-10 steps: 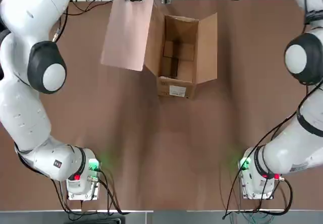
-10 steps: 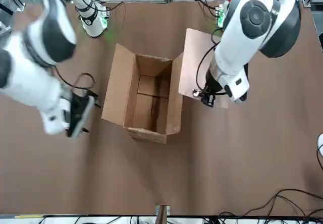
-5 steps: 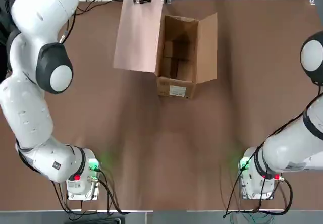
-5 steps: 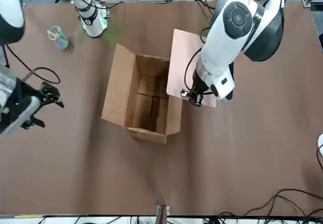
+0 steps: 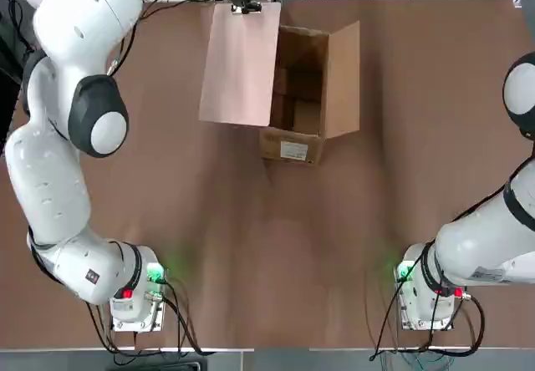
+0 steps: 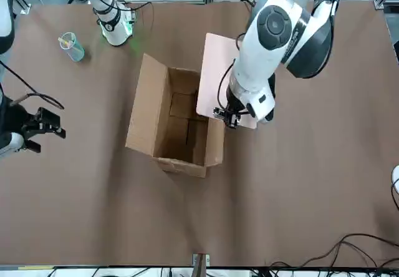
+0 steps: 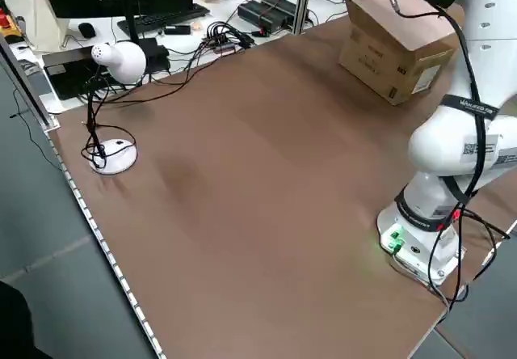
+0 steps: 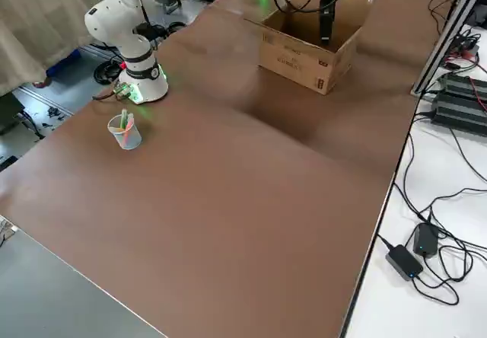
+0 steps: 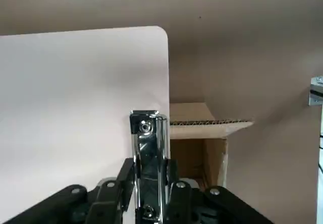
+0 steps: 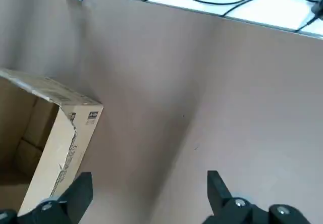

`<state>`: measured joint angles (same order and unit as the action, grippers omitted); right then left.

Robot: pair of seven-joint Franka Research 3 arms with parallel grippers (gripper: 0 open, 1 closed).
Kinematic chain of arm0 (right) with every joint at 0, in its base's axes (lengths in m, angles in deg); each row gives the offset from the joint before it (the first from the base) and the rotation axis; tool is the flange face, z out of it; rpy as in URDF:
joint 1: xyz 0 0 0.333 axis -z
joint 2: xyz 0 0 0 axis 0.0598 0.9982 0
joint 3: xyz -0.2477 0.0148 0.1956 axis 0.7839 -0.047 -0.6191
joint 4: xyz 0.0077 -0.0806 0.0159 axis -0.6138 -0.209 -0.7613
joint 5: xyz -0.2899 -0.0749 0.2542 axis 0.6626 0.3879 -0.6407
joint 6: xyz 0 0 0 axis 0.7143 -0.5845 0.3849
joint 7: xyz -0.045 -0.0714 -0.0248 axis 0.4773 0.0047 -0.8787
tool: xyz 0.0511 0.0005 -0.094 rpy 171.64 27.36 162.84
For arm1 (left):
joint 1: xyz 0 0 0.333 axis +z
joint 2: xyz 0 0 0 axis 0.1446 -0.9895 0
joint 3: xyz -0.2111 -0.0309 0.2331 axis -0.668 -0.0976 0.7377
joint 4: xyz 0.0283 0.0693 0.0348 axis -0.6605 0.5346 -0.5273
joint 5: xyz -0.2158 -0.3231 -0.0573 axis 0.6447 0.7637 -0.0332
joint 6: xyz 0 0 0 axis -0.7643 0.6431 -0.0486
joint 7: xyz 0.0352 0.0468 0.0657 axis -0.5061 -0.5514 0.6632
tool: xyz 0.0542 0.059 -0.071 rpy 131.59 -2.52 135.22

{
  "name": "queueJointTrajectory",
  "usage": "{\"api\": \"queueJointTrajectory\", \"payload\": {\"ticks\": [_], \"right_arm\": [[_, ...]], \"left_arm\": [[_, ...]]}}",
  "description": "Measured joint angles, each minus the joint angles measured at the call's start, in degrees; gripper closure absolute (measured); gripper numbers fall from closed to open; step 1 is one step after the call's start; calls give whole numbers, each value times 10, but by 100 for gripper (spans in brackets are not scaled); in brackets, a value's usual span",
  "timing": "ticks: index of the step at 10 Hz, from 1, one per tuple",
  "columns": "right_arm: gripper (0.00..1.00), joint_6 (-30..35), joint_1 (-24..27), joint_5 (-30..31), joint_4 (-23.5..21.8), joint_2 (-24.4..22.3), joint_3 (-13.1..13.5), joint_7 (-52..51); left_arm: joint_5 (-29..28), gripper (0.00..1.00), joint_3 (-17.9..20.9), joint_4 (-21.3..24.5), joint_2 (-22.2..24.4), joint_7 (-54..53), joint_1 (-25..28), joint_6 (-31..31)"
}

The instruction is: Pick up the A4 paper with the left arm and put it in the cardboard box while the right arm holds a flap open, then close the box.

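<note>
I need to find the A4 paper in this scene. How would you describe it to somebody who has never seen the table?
Look at the brown cardboard box standing open in the far middle of the table. The A4 paper hangs over its left edge, held in the air by the left gripper. It is the only flat pale pink sheet, with a metal clip at one short end.

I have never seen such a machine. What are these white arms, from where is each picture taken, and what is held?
Two white robot arms stand at a brown table. One picture looks straight down, one faces the robot, two look from the sides, and two come from cameras on the wrists. On the table stands an open cardboard box; a small cup stands farther off. The left gripper holds a pink sheet of paper by its metal clip, partly over the box. The right gripper, fingers apart, holds nothing and is away from the box.
</note>
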<state>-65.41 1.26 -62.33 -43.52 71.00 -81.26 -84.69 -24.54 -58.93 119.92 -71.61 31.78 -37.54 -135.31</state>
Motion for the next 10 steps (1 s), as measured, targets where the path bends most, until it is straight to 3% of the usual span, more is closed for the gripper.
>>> {"api": "queueJointTrajectory", "payload": {"ticks": [6, 8, 10], "right_arm": [[0, 0, 4, 1, 0, 0, -1, 23], [0, 1, 9, 3, 0, 0, 0, 105], [0, 4, 9, 41, 0, 0, -4, 222]], "left_arm": [[1, 70, 1, -7, -15, 30, -35, -36], [24, 70, 4, -17, -15, 38, -37, -37], [34, 70, 8, -28, -15, 40, -37, -37]]}}
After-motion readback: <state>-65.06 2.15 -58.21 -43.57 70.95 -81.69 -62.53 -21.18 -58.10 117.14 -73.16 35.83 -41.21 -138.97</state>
